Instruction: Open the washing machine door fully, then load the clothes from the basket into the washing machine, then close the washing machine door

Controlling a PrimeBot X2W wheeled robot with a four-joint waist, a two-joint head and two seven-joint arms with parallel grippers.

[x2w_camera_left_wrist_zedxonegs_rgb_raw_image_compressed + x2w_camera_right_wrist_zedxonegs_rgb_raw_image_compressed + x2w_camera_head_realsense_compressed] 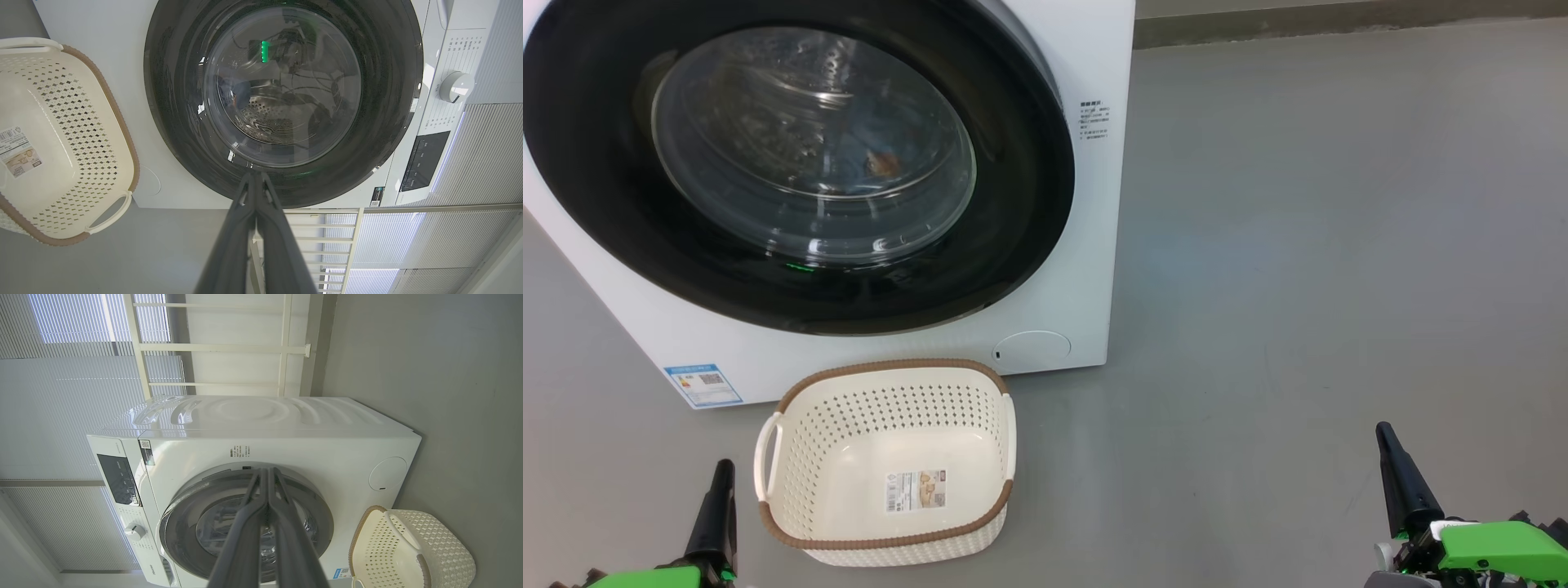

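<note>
Head view: basket (890, 408) just beside left hand (722, 471), far from right hand (1383, 433), both pressed together.

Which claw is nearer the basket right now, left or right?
Left. The left claw sits close beside the basket, just off its left side and apart from it. The right claw is far off to the basket's right, across the floor.

- Washing machine (1086, 204): stands on the floor (1298, 286).
- Washing machine door (813, 155): on the machine's front, slightly ajar.
- Basket (890, 408): on the floor just before the machine, below the door.
- Left gripper (723, 469) and right gripper (1383, 433): farther out from the machine's front.
</note>
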